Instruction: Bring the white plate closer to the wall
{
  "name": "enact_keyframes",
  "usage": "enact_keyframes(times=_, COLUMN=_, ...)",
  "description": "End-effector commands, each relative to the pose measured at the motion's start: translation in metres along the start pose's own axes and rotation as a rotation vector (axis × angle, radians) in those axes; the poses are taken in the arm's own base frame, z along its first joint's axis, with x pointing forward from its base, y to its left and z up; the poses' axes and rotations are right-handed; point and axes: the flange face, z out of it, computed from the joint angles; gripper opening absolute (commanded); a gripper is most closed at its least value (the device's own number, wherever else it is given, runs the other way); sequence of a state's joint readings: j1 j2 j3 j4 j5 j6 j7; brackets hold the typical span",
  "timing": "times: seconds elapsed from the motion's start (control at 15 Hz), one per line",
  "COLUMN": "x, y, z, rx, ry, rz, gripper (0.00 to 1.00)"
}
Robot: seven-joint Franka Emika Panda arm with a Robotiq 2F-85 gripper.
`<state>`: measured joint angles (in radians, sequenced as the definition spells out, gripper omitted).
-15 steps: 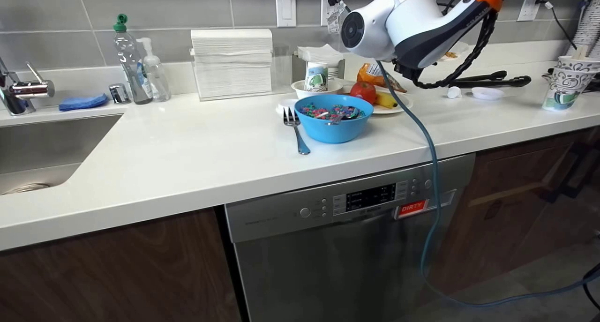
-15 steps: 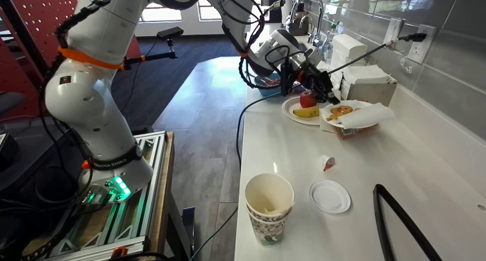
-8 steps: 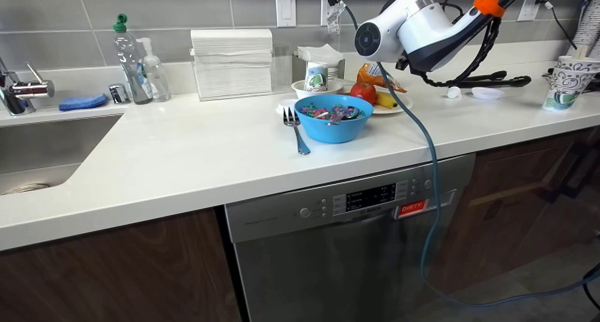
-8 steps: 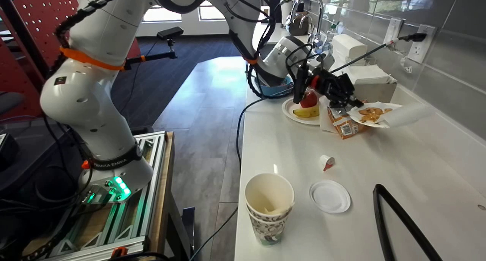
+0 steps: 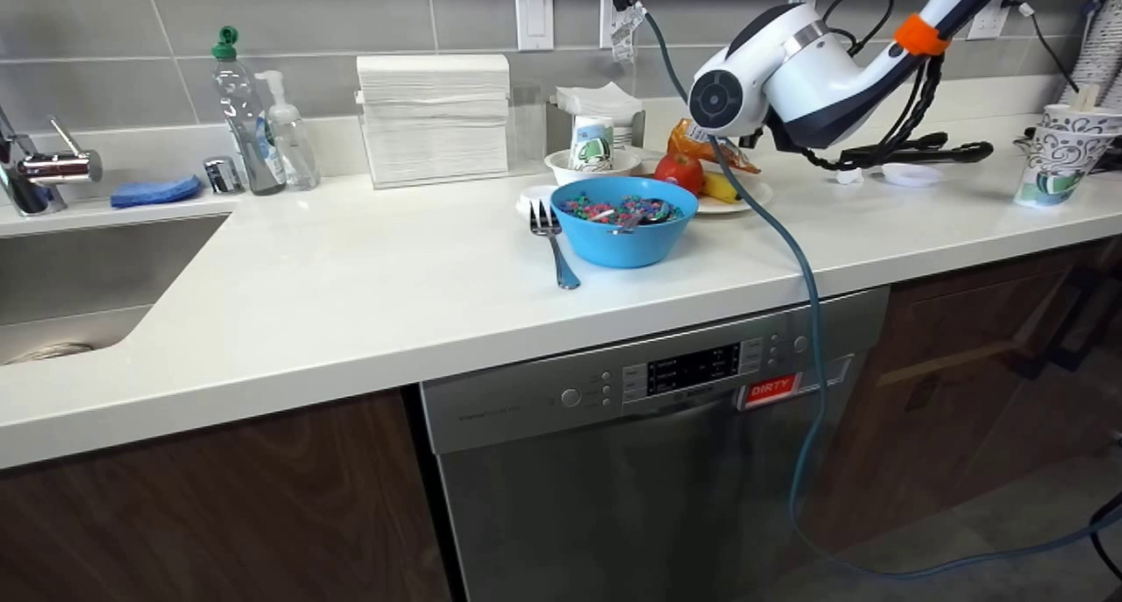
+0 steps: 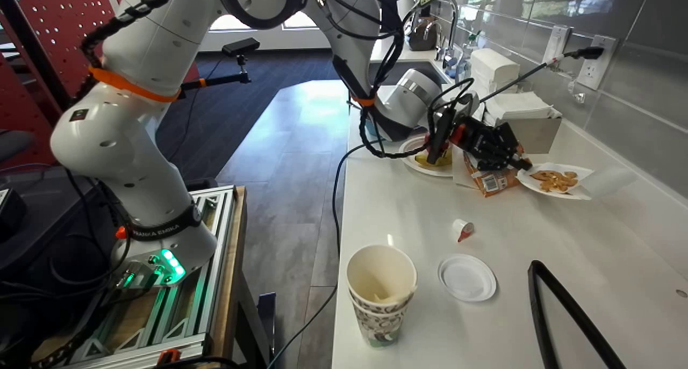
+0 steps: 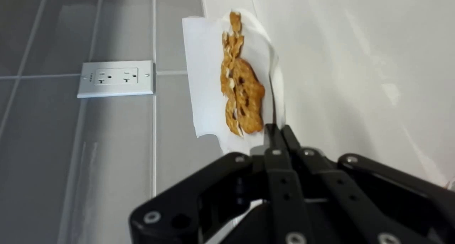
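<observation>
The white plate with tan-orange food bits and a white paper sheet shows in an exterior view [image 6: 529, 181], right of an orange snack bag. In the wrist view the plate's rim [image 7: 279, 91] runs between my fingertips. My gripper [image 7: 280, 127] is shut on this rim; it also shows in an exterior view [image 6: 525, 164]. The plate is slightly tilted; I cannot tell whether it touches the counter. The grey tiled wall [image 6: 656, 127] stands beyond the plate, and it fills the left of the wrist view [image 7: 121, 141]. The arm hides the plate and gripper in an exterior view with the wall [image 5: 298, 24].
The orange snack bag [image 6: 493, 182] and napkin box [image 6: 529, 130] stand beside my gripper. A blue bowl [image 5: 622, 238] sits near the front edge, by a plate with an apple [image 5: 679, 173]. Paper cups [image 6: 381, 299] and black tongs [image 6: 564, 310] lie farther along. A cable [image 5: 671, 63] crosses to an outlet.
My gripper has carried the white plate off from over the orange bag, towards the wall and along the counter. The arm has followed it. The bowl, apple and cups have not moved.
</observation>
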<state>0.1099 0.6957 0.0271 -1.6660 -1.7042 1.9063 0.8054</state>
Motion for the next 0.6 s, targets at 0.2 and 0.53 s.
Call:
enact_keyframes(times=0.2, x=-0.019, y=-0.022, z=0.032, rx=0.105, ry=0.066, rz=-0.06, gripper=0.01)
enact_keyframes(times=0.53, x=-0.027, y=-0.034, z=0.045, rx=0.183, ry=0.09, rz=-0.075, gripper=0.01)
